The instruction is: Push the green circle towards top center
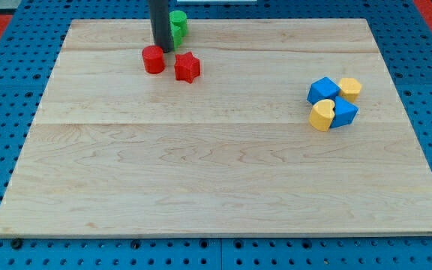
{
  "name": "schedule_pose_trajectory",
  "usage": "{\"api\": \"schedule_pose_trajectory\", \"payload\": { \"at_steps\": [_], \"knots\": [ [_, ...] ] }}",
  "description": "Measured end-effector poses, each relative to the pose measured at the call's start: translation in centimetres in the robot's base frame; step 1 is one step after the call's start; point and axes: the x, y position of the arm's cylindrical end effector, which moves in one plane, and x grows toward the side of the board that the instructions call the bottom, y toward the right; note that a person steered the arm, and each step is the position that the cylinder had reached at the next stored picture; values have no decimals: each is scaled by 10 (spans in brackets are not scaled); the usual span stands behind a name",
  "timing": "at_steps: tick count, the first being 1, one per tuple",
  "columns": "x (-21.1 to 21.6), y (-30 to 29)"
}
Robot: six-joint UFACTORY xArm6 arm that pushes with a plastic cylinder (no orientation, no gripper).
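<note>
Camera view shows my tip (pixel 162 49), a bare rod tool holding nothing, at the left side of the green block in front of the green circle, above the red cylinder (pixel 154 59) and red star (pixel 187 67).

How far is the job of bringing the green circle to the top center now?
Done: the green circle already lies at the board's top edge. In hand: my tip sits in front and left of it, above the red cylinder and red star. Left: the circle is still left of center, so a push rightward remains.
</note>
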Motion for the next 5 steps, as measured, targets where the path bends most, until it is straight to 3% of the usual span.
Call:
{"api": "schedule_pose_trajectory", "payload": {
  "at_steps": [2,4,5],
  "knots": [
    [-3,-77],
    [-75,-81],
    [-81,-74]
  ]
}}
